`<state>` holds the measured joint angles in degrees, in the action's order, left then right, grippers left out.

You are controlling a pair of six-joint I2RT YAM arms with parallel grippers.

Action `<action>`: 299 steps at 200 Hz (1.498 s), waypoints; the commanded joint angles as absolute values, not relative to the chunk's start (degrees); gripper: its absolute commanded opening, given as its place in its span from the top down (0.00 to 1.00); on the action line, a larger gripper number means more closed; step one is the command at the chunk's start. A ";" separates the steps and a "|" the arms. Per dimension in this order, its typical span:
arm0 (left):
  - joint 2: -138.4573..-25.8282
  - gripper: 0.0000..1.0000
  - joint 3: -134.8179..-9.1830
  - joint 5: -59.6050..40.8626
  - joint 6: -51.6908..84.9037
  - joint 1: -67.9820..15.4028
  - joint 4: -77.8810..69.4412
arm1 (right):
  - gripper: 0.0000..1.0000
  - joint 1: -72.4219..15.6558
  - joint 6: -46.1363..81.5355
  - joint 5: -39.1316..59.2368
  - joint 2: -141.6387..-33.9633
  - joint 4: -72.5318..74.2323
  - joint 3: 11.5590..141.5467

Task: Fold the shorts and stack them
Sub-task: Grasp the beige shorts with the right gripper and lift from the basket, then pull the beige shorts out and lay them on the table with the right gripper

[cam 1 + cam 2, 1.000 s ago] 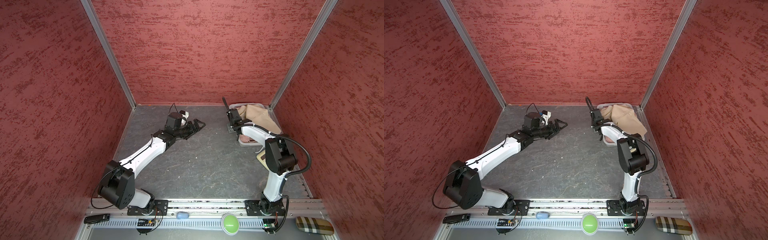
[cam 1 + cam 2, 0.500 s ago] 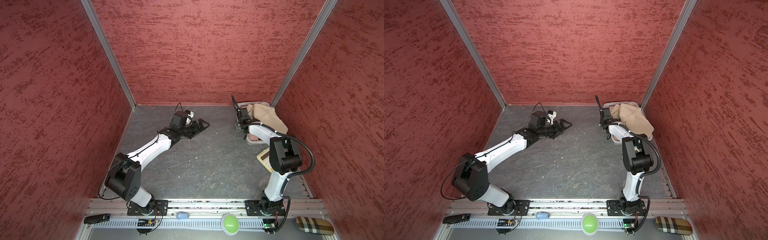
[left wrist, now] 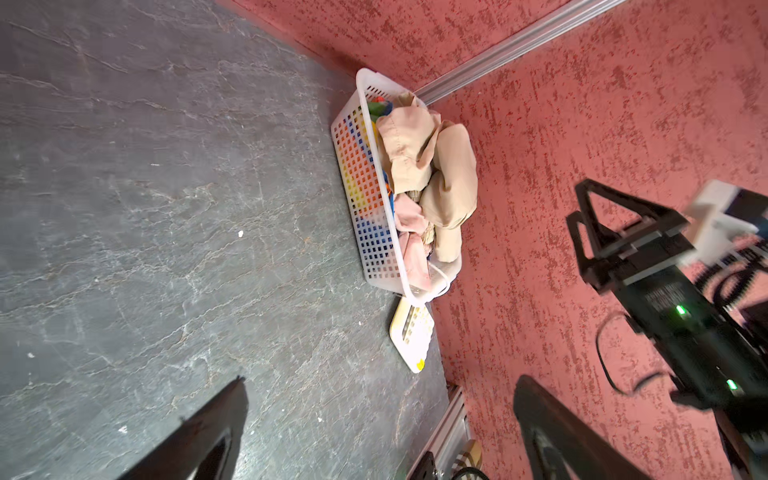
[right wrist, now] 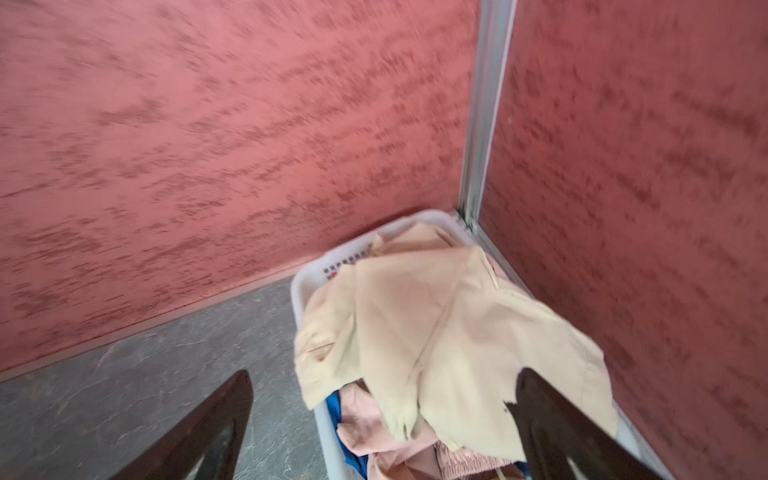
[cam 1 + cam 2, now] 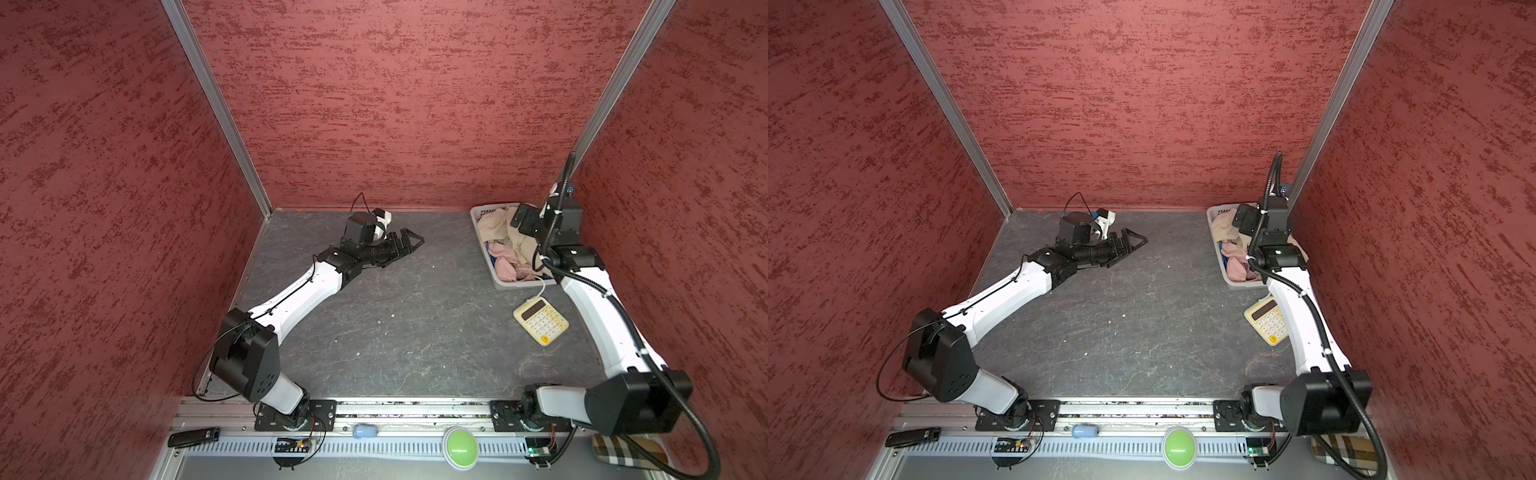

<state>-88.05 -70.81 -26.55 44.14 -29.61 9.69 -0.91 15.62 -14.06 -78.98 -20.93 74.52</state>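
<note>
The shorts lie heaped in a white perforated basket (image 5: 483, 245) (image 5: 1219, 249) in the back right corner. The beige pair (image 4: 436, 332) (image 3: 436, 166) (image 5: 494, 220) is on top, draped over the rim. A dusty pink pair (image 4: 365, 419) (image 5: 505, 255) (image 3: 409, 216) sits beneath it. Rainbow colours (image 3: 361, 178) show through the basket wall. My right gripper (image 4: 382, 415) (image 5: 523, 222) hovers open high above the beige pair, gripping nothing. My left gripper (image 3: 378, 415) (image 5: 409, 241) is open and empty, well above the bare grey floor at back centre.
A cream calculator (image 5: 540, 322) (image 3: 411, 332) lies on the floor just in front of the basket, beside my right forearm. Red walls close in the back and both sides. A green button (image 5: 459, 442) and a plaid case (image 5: 623, 453) sit on the front rail.
My right gripper has opened and let go of the basket's left rim. The right arm swung towards the right wall. The left arm reached a little further right.
</note>
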 commanded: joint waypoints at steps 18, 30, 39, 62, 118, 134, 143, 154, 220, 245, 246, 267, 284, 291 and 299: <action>-86.11 0.01 -73.05 -26.90 40.04 -30.23 14.33 | 0.12 2.18 26.30 -3.49 -88.69 -18.08 73.77; -85.85 0.01 -73.38 -26.74 39.55 -30.23 15.18 | 0.18 2.43 26.96 -2.47 -91.21 -17.58 75.16; -85.62 0.01 -73.38 -26.67 39.25 -30.23 15.51 | 0.21 2.61 27.11 -1.94 -92.79 -17.75 76.26; -85.45 0.01 -73.48 -26.63 39.18 -30.06 15.97 | 0.77 2.62 27.31 -0.52 -94.90 -17.74 78.37; -81.65 0.01 -76.33 -27.14 39.81 -24.26 17.03 | 1.00 -12.63 22.74 -3.49 -86.54 -26.01 93.87; -79.54 0.01 -77.32 -27.27 40.89 -21.01 17.05 | 1.00 -22.05 20.05 -2.39 -86.39 -27.88 103.06; -78.09 0.01 -77.80 -27.38 41.43 -19.13 16.82 | 1.00 -27.38 18.64 -2.39 -86.65 -28.58 108.31; -75.99 0.00 -78.41 -27.27 41.65 -17.03 16.79 | 1.00 -32.30 17.04 -1.17 -87.23 -28.50 114.11; -67.97 0.00 -77.27 -26.64 42.26 -8.24 20.00 | 1.00 -28.32 23.51 1.98 -100.80 -33.14 121.62; -67.20 0.01 -73.09 -31.21 45.22 -4.05 19.97 | 0.97 -25.21 26.25 2.76 -107.79 -31.54 111.86; -67.17 0.01 -72.89 -31.38 45.33 -3.82 19.96 | 0.97 -25.13 26.22 2.74 -107.99 -31.37 111.48; -66.80 0.01 -69.81 -33.24 45.75 -0.82 21.13 | 0.97 -23.12 27.04 3.59 -112.93 -29.30 106.14; -67.46 0.01 -68.11 -34.74 46.23 0.68 21.18 | 0.90 -22.76 25.92 3.73 -115.42 -30.67 105.78; -68.03 0.01 -67.67 -35.23 46.16 0.79 21.17 | 0.81 -22.75 25.62 4.27 -115.49 -30.68 104.98; -68.87 0.00 -67.44 -35.61 45.97 0.71 21.35 | 0.75 -22.68 25.40 4.86 -114.89 -30.23 103.51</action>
